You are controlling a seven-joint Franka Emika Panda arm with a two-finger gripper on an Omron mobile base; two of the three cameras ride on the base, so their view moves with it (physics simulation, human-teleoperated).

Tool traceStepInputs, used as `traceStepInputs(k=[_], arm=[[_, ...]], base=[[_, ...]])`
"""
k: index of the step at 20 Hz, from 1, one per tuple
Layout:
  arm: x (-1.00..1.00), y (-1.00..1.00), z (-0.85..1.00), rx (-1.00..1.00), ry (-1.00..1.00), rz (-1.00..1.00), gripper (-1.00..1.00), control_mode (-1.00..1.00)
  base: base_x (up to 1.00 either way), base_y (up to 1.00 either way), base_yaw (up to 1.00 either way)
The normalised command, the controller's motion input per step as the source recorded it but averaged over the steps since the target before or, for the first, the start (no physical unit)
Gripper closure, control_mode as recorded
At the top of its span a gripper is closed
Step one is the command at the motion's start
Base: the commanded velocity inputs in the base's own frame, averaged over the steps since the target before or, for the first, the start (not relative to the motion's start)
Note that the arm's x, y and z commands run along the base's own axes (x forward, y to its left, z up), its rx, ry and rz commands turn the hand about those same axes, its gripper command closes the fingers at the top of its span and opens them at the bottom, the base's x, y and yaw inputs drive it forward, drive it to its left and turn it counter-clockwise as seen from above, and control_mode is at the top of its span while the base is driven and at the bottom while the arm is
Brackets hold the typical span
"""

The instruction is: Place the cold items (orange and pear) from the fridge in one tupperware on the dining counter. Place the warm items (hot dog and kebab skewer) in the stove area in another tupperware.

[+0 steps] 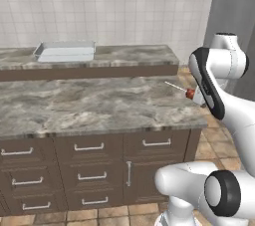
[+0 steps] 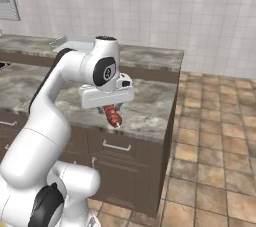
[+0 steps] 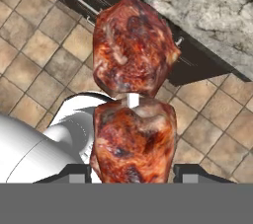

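tool [image 2: 113,109]: closed on skewer [image 3: 132,114], gripped at lower meat chunk | skewer: two charred red-brown meat chunks on a white stick, held in air off the worktop [image 1: 89,103] corner, above tiled floor [image 2: 210,141] | tupperware [image 1: 65,51]: on far worktop

A grey-veined marble counter [image 1: 89,105] on dark brown drawer cabinets [image 1: 94,175] spans the near side — behind it, a raised marble ledge [image 1: 124,56] runs along the white tiled wall. On that ledge, toward its left end, lies a clear, shallow tupperware [image 1: 64,51], flat on the stone. Right of the counter's end, a brown tiled floor [image 2: 215,141] stretches away — the cabinets stand directly on it.
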Motion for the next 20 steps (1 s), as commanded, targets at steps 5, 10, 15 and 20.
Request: traceStepInputs(k=[5, 10, 15, 20], arm=[[0.00, 0.00, 0.00, 0.00, 0.00, 0.00, 1.00, 1.00], [0.00, 0.00, 0.00, 0.00, 0.00, 0.00, 1.00, 1.00], [0.00, 0.00, 0.00, 0.00, 0.00, 0.00, 1.00, 1.00], [0.00, 0.00, 0.00, 0.00, 0.00, 0.00, 1.00, 1.00]], base=[[0.23, -0.97, 0.28], [0.25, -0.92, 0.28], [0.32, -0.90, 0.36], [0.44, -0.83, 0.44]])
